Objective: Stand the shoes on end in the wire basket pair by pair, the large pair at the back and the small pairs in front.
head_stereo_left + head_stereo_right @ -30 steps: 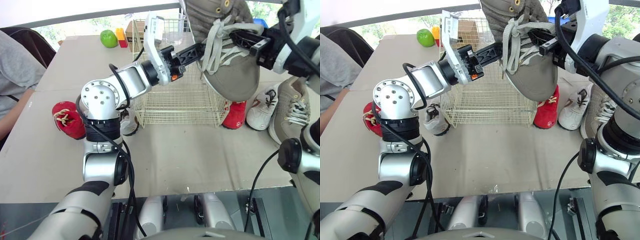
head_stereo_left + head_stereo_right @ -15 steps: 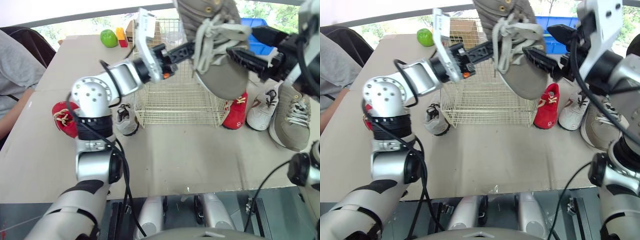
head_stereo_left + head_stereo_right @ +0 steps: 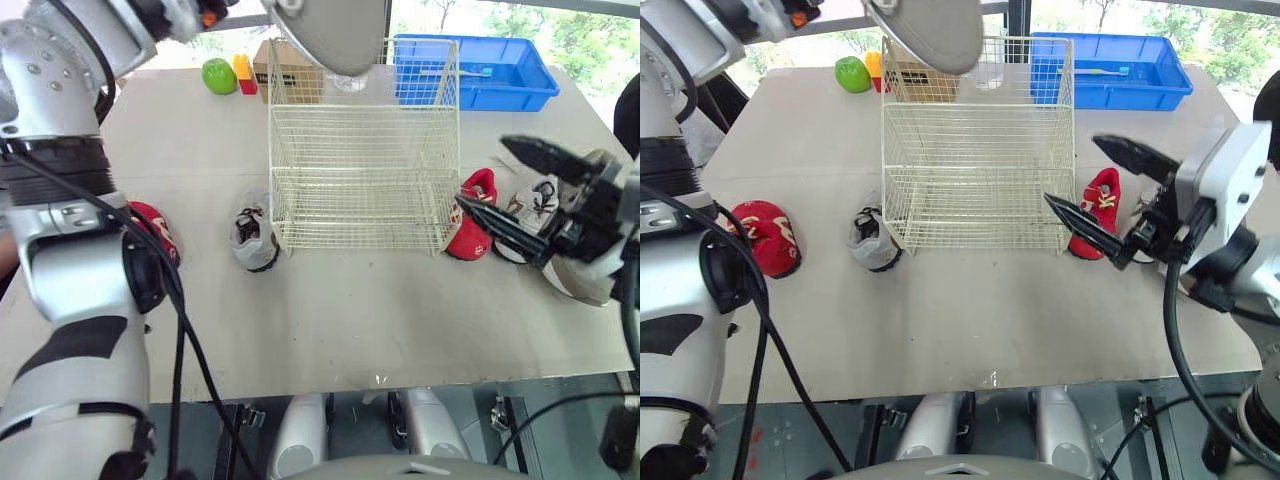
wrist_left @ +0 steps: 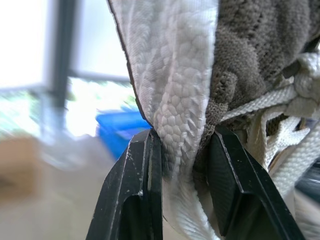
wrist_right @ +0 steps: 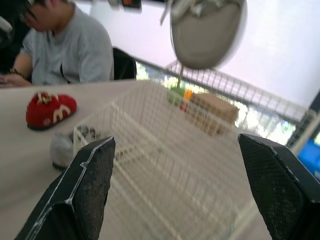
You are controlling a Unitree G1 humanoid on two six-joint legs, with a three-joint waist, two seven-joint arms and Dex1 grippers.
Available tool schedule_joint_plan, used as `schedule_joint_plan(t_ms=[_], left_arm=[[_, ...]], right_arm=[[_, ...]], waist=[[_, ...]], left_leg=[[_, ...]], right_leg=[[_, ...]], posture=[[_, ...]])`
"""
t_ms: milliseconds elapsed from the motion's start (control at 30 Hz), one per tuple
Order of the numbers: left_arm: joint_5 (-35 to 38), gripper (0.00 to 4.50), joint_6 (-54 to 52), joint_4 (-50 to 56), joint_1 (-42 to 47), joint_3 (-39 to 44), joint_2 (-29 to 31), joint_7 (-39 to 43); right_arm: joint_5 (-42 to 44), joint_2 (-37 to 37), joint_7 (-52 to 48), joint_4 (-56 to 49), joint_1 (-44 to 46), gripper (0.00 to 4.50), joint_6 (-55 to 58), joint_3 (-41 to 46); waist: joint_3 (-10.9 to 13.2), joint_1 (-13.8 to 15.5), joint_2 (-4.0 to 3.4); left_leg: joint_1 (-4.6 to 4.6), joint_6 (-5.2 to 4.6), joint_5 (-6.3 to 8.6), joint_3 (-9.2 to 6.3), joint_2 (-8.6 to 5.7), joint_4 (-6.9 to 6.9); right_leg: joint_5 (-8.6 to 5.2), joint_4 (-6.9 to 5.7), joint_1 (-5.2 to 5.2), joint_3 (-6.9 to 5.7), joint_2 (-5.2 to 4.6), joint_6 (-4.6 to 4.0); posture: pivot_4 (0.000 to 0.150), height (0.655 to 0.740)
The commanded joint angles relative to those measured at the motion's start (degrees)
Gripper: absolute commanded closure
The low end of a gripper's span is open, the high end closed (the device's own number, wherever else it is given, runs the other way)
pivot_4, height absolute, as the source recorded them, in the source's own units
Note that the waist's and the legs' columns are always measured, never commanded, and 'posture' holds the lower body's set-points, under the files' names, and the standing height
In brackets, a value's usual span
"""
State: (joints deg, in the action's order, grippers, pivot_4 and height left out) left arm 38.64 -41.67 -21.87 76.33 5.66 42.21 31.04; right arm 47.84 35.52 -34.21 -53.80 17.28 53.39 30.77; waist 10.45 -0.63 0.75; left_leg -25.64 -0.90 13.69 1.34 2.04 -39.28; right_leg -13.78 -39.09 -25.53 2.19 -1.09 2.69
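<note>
Pale grey surface (image 3: 330, 320) spreads under everything, and high over it hangs the large grey lace-up shoe (image 3: 330, 35), its laced upper side toward the head camera and one rounded end pointing down above the rear rim of the white wire basket (image 3: 360, 210), which holds no shoes yet. The robot's left hand (image 4: 182, 145) is pinched tight on the shoe's knit edge beside the laces. That is a thin grip, so I judge the descent should be slow and straight, standing the shoe on end against the back wall, laces off the wires, with room left for its mate. Further out, the right hand (image 3: 480, 172) is spread wide and empty, just beside a small red shoe (image 3: 475, 215) at the basket's right wall. A second red shoe (image 3: 155, 230) and a small grey-and-white shoe (image 3: 250, 240) lie to the left. A second ago both hands gripped the shoe over the basket. Since then the right has let go and dropped away, and the left alone has raised it.
</note>
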Motion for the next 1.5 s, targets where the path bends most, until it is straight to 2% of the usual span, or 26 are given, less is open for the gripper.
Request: schedule_joint_plan(t_ms=[33, 367, 567, 767, 933, 1000, 1067, 1133, 1333, 1500], left_arm=[[-8.04, 3.59, 11.91, -2.43, -0.45, -1.80, -0.58, 5.04], [-18.05, 3.59, 28.50, -5.88, -6.18, -2.50, -4.96, 10.91], [-20.58, 3.59, 30.08, -5.54, -9.18, -2.01, -4.65, 13.88], [-21.90, 3.59, 27.07, -3.67, -12.56, -2.37, -4.07, 14.57], [-23.12, 3.59, 27.55, -6.17, -13.73, -1.70, -2.43, 15.77], [-22.68, 2.59, 25.96, -6.53, -14.15, -1.13, -1.80, 16.24], [-21.97, 1.88, 25.17, -6.15, -14.10, -0.38, -1.41, 16.40], [-20.00, 0.97, 23.38, -5.18, -13.25, 1.16, -0.82, 17.30], [-18.15, 0.97, 19.83, -4.03, -12.01, 4.47, 1.46, 18.16], [-9.57, 0.97, 10.47, 3.62, -15.15, 8.39, 1.73, 22.71]], right_arm=[[1.65, 1.75, 0.53, 0.22, -0.79, 0.76, -5.40, 2.62], [4.04, 4.93, 2.40, 2.80, -4.41, 0.76, -12.09, 2.90], [5.32, 5.56, 4.35, 2.59, -6.60, 0.76, -14.25, 1.84], [5.90, 6.06, 5.64, 2.91, -8.02, 0.76, -15.80, 0.76], [6.45, 6.82, 5.79, 3.64, -8.38, 0.76, -17.10, 0.09], [6.52, 7.23, 5.36, 4.24, -8.48, 0.76, -17.54, -0.15], [6.73, 7.56, 5.19, 4.54, -8.75, 0.76, -17.91, -0.26], [6.97, 7.87, 5.08, 5.00, -8.98, 0.76, -18.03, -0.47], [7.55, 8.66, 5.85, 7.27, -8.68, 0.76, -17.29, -2.01], [6.17, 9.60, 7.56, 9.64, -7.47, 0.76, -16.87, -3.07]], waist=[[0.00, 0.10, 0.01], [0.04, 0.00, 0.09], [0.03, -0.10, 0.10], [0.01, -0.30, 0.11], [0.01, -0.45, 0.11], [0.00, -0.67, 0.11], [0.00, -0.84, 0.11], [0.00, -0.83, 0.12], [-0.03, -0.31, 0.16], [-0.07, 0.06, 0.22]], left_leg=[[-0.02, 0.00, 0.00, -0.01, 0.00, -0.02], [-0.08, -0.11, 0.07, -0.03, 0.04, -0.02], [-0.06, -0.21, 0.12, -0.06, 0.07, -0.03], [-0.01, -0.24, 0.14, -0.04, 0.07, -0.05], [0.00, -0.24, 0.14, -0.04, 0.10, -0.05], [0.01, -0.24, 0.14, -0.04, 0.09, -0.05], [0.05, -0.24, 0.14, -0.05, 0.10, -0.04], [0.05, -0.24, 0.14, -0.05, 0.10, -0.04], [0.03, -0.25, 0.15, -0.06, 0.10, -0.10], [0.00, -0.25, 0.15, -0.06, 0.09, -0.16]], right_leg=[[0.00, 0.01, 0.00, -0.02, 0.01, -0.01], [0.02, 0.18, 0.04, -0.03, 0.04, -0.02], [0.02, 0.10, 0.04, -0.06, 0.08, -0.02], [0.02, 0.09, 0.05, 0.01, 0.08, -0.01], [0.02, 0.07, 0.05, 0.01, 0.11, -0.01], [0.02, 0.07, 0.05, 0.03, 0.12, -0.01], [0.02, 0.05, 0.05, 0.08, 0.14, -0.01], [0.02, 0.01, 0.05, 0.05, 0.15, -0.01], [0.02, -0.02, 0.07, -0.01, 0.12, -0.01], [0.02, -0.01, 0.10, -0.04, 0.08, -0.01]], posture=[[0.150, 0.7400], [0.150, 0.7400], [0.150, 0.7400], [0.150, 0.7400], [0.150, 0.7400], [0.150, 0.7400], [0.150, 0.7400], [0.150, 0.7400], [0.150, 0.7400], [0.150, 0.7400]])
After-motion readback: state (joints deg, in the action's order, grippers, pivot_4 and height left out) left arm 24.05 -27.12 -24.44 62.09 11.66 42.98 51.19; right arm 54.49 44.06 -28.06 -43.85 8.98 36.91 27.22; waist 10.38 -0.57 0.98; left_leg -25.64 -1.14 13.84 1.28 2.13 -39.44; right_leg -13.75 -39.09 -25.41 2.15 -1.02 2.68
